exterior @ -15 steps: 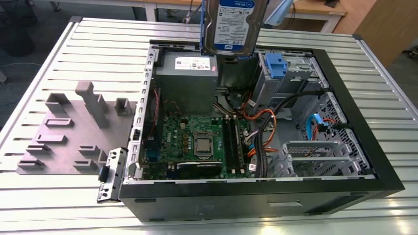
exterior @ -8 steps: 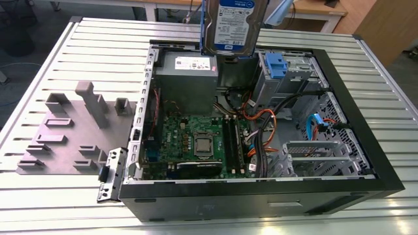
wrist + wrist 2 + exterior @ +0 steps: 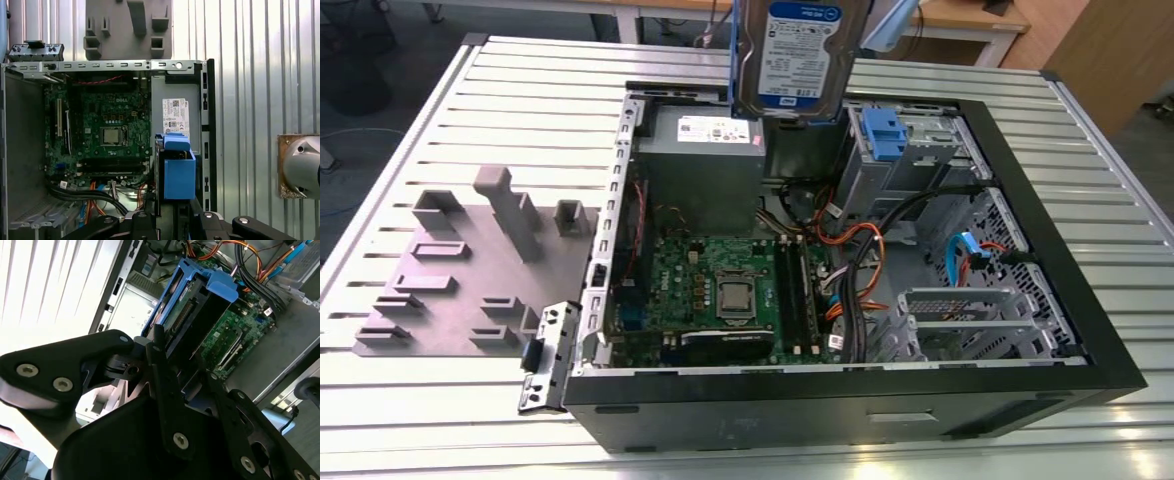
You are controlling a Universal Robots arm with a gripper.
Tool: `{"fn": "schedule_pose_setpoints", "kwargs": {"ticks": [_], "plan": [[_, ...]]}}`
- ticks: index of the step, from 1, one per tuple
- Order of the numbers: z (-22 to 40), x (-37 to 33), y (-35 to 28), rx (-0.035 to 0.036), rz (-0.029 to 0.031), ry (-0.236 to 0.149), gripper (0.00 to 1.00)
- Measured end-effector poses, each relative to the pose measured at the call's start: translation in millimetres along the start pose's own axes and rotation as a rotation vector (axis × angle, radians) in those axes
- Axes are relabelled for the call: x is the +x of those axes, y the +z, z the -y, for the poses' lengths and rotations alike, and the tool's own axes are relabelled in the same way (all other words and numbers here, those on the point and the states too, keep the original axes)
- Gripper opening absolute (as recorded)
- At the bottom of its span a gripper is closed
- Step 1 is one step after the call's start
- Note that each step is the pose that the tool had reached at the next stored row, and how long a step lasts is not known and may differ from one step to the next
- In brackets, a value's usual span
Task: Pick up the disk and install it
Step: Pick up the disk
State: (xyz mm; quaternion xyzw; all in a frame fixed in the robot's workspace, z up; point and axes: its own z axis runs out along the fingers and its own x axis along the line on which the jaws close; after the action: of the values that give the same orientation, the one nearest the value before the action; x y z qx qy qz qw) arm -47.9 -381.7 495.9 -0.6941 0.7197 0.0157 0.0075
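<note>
the gripper (image 3: 182, 360) is shut tight on the disk (image 3: 787, 60), with a black finger (image 3: 162, 370) on each side of its blue rails. the disk hangs up high over the open computer case (image 3: 854, 400), above the grey power box (image 3: 700, 170) and the green board (image 3: 707, 270).

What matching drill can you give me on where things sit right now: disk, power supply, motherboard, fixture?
Things:
1. disk
2. power supply
3. motherboard
4. fixture

Places:
A. green, flat on the floor of the case
B. on the table, outside the case
C. raised above the case
D. inside the case, grey with a white sticker

Pairs: 1-C, 2-D, 3-A, 4-B
</note>
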Motion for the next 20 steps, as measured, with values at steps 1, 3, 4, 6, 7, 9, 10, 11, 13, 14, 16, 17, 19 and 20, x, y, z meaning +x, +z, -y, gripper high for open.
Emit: {"fn": "schedule_pose_setpoints", "kwargs": {"ticks": [1,3,4,6,7,9,10,11,13,14,16,17,19,20], "plan": [[0.1,1.7,-0.1,0.0000,-0.0003,0.000,0.35],[0.2,5.3,-0.2,0.0001,-0.0007,0.000,0.35],[0.3,7.3,-0.2,0.0001,-0.0009,0.000,0.35],[0.4,11.3,-0.4,0.0001,-0.0012,0.000,0.35],[0.5,13.2,-0.5,0.0000,-0.0016,0.000,0.35],[0.6,17.4,-0.6,0.0001,-0.0019,0.000,0.35],[0.7,19.4,-0.6,0.0001,-0.0020,0.000,0.35],[0.7,21.5,-0.7,0.0001,-0.0022,0.000,0.35],[0.9,25.5,-0.9,0.0001,-0.0028,0.000,0.35],[1.0,27.8,-1.0,0.0001,-0.0030,0.000,0.35],[1.1,32.1,-1.1,0.0001,-0.0033,0.000,0.35],[1.2,34.1,-1.1,0.0002,-0.0035,0.000,0.35],[1.4,38.0,-1.3,0.0002,-0.0041,0.000,0.35],[1.4,39.9,-1.4,0.0001,-0.0043,0.000,0.35]]}}
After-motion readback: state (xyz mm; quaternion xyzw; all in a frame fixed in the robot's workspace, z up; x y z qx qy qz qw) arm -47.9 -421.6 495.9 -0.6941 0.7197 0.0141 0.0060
